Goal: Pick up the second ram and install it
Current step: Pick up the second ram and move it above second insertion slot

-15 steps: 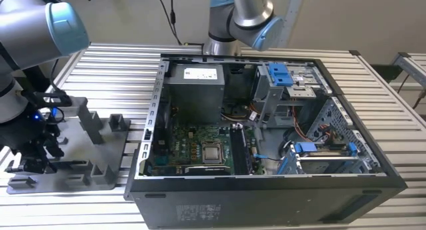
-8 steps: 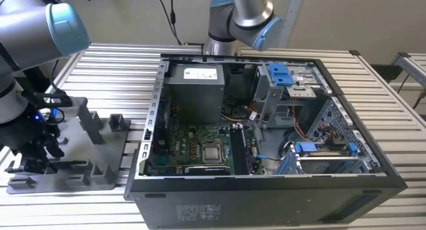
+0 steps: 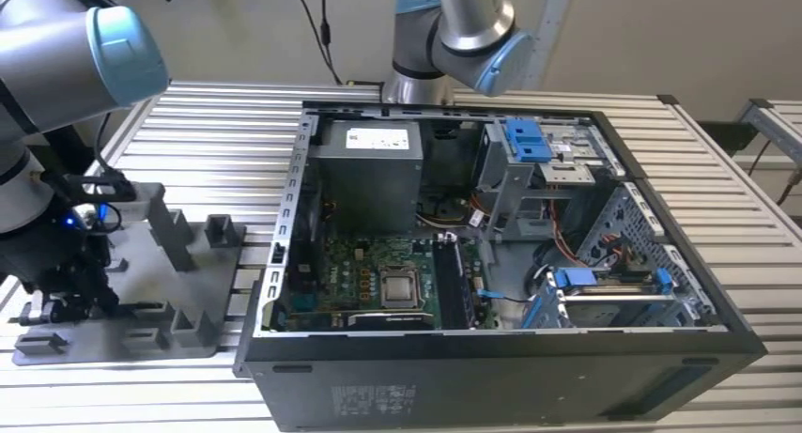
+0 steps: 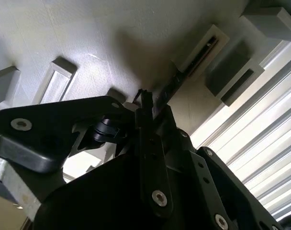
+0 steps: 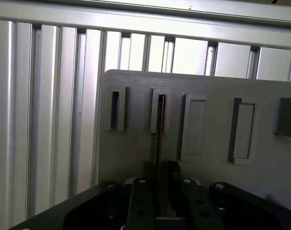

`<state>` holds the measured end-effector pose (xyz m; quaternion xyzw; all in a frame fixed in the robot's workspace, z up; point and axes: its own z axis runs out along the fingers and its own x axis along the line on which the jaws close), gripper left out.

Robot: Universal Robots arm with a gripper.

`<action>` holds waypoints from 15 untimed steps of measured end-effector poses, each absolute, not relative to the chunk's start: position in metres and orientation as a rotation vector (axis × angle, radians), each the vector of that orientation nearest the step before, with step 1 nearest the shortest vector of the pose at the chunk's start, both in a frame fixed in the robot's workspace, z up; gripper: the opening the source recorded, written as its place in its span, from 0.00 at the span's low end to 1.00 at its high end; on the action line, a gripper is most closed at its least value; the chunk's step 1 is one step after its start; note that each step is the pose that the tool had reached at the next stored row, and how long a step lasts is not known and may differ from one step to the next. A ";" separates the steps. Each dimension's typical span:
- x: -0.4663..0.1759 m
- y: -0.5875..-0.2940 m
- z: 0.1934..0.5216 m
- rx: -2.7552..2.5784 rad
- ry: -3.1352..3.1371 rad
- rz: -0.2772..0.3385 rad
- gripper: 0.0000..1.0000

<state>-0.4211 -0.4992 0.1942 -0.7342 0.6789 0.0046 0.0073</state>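
- One gripper [image 3: 66, 297], black, hangs at the end of the grey arm [image 3: 75, 48]. It sits low over a grey holder plate [image 3: 207, 283] at the exterior view's left.
- Gripper [image 5: 160, 175] state: the two fingers [image 5: 148, 175] are drawn in to a narrow gap, one off each flat face of a thin dark stick. They are closing on it, not yet grasping the second ram [image 5: 159, 139].
- Second ram, first wrist view: it is seen edge-on as a slim dark line. The near end sits between the fingers, and the far end reaches into a raised rectangular slot [image 5: 153, 115] in the holder plate [image 5: 131, 158].
- Second ram [image 4: 173, 86], second wrist view: the same stick runs at a slant from the gripper [image 4: 148, 108] to the framed slot [image 4: 217, 36] in the holder plate [image 4: 88, 38]. Whether its lower edge is fully seated there cannot be told.
- Neighbouring pockets, first wrist view: one narrow framed pocket [image 5: 116, 110] lies on one side of the stick's slot. Two broader pockets [image 5: 193, 127] [image 5: 243, 129] lie on the other side.
- Counter [image 3: 188, 114]: ribbed aluminium slats carry the holder plate, and their bright bars [image 5: 45, 120] run past the plate's edge.
- Computer case [image 3: 501, 381]: black with its side open, it stands on the counter just beside the holder plate, toward the exterior view's right. A green motherboard [image 3: 376, 273] lies on its floor, and a grey power supply box [image 3: 363, 170] sits behind that.
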 end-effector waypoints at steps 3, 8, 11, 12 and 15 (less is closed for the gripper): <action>-0.421 -0.499 0.194 -2.296 2.123 0.015 0.25; -0.421 -0.499 0.194 -2.296 2.123 0.015 0.17; -0.421 -0.499 0.194 -2.296 2.123 0.015 0.15; -0.421 -0.499 0.194 -2.296 2.123 0.015 0.15; -0.421 -0.499 0.194 -2.296 2.123 0.015 0.14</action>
